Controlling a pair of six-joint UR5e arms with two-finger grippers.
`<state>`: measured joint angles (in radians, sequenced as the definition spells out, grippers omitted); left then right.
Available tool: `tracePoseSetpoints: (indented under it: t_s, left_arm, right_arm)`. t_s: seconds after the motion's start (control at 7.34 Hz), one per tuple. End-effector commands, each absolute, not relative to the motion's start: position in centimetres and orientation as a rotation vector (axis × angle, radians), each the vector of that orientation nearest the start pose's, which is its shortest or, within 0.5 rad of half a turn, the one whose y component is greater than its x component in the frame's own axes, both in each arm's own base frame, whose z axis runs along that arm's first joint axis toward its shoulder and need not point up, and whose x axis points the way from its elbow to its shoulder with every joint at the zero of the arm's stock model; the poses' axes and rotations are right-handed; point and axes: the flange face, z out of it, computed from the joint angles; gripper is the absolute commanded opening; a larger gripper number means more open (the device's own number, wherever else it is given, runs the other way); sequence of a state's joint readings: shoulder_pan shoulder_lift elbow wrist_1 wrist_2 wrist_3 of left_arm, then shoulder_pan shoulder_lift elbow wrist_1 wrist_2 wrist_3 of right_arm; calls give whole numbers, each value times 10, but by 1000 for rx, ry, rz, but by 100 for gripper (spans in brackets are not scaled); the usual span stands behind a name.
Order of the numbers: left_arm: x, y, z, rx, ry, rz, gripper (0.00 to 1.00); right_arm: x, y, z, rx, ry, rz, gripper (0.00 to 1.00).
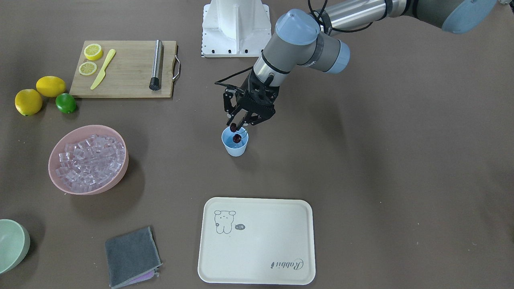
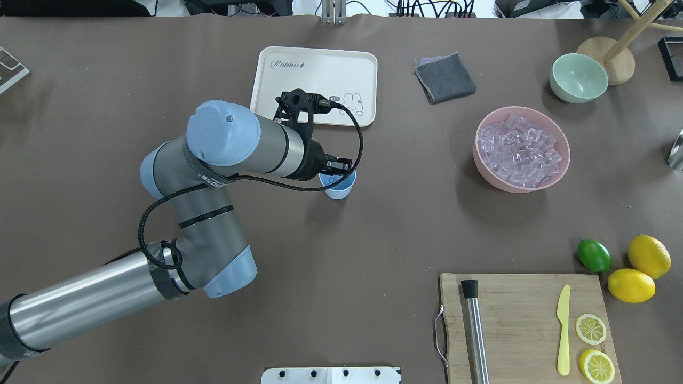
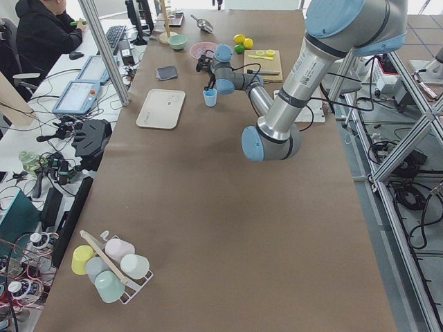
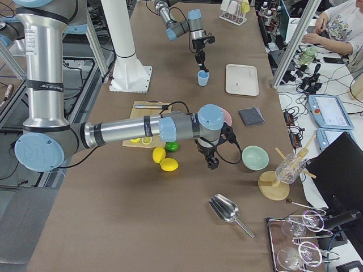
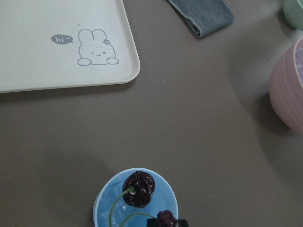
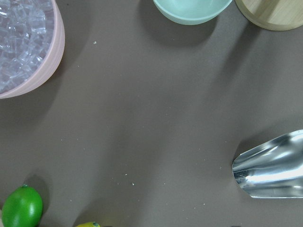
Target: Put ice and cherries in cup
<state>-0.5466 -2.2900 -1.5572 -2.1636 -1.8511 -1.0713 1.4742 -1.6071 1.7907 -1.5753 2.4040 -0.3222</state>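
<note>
– So, front camera: where are the cherries [image 1: 237, 138] at?
– Dangling from the left gripper [image 1: 241, 122], which is opening right over the cup [image 1: 235, 149]. The lower one hangs in the cup's mouth. The cup stands about mid-desk [image 1: 381, 160]. The ice [image 1: 90, 158] fills the pink bowl [image 1: 56, 154], toward the desk end on the robot's right.
– Overhead?
– The wrist covers part of the cup, much of the rim shows. The tray [image 2: 315, 64] lies beyond it, by the far edge.
– Left wrist cam?
– Both cherries sit over the cup's opening. There's a pale clear lump inside, maybe ice, hard to say.
– And the right gripper [image 4: 211, 162]?
– It only shows in the right-end view, well above the desk near the lime [image 4: 172, 146]. It's open. Its wrist cam shows no fingers, but the bowl of ice, the lime and a metal scoop [image 6: 272, 165].
</note>
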Motion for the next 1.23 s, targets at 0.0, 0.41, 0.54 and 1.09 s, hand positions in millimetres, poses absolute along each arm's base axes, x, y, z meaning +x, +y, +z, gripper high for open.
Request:
tracePoseSetpoints:
  t_s: [0.0,0.41,0.54,1.09]
  left_arm:
    - [546,-447,157,432,1246,148,98]
    - [484,-506,196,465,1168,49,98]
    - [442,-545,227,440,1117,5,98]
    - [180,-646,428,343,986,70,98]
  right_arm:
    - [13,-482,564,264,-816,-468,86]
    - [13,-482,566,259,-813,-466,87]
    - [13,-482,574,244,-815,-459,87]
    - [14,-489,577,226,-808,-426,97]
